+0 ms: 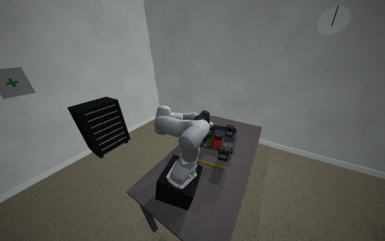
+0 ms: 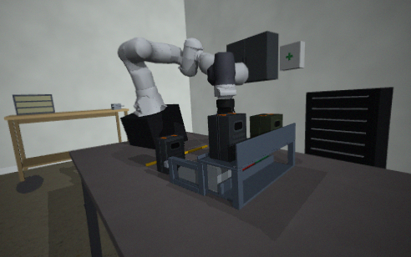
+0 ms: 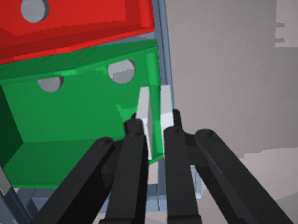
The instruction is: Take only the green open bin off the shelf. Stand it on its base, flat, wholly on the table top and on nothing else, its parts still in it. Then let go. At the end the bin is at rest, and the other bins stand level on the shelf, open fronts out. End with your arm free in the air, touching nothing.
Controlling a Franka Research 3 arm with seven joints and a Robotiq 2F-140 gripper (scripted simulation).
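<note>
The green open bin (image 3: 73, 123) (image 1: 207, 142) sits on the grey-blue shelf (image 2: 263, 146) (image 1: 232, 146), right under a red bin (image 3: 73, 3) (image 1: 217, 142) in the wrist view. Round parts show inside both bins. My gripper (image 3: 156, 100) reaches down at the green bin's right side wall, and its two pads are closed on that thin wall. In the exterior view a tall dark box (image 2: 226, 135) hides the fingers. The shelf stands on the dark table (image 1: 235, 184) (image 2: 334, 209).
A smaller dark box (image 2: 171, 150) (image 1: 223, 153) stands on the table beside the shelf, and another dark box (image 1: 229, 128) at the shelf's far end. An olive box (image 2: 266, 123) is behind the shelf. A yellow strip (image 1: 211, 164) lies near the robot base.
</note>
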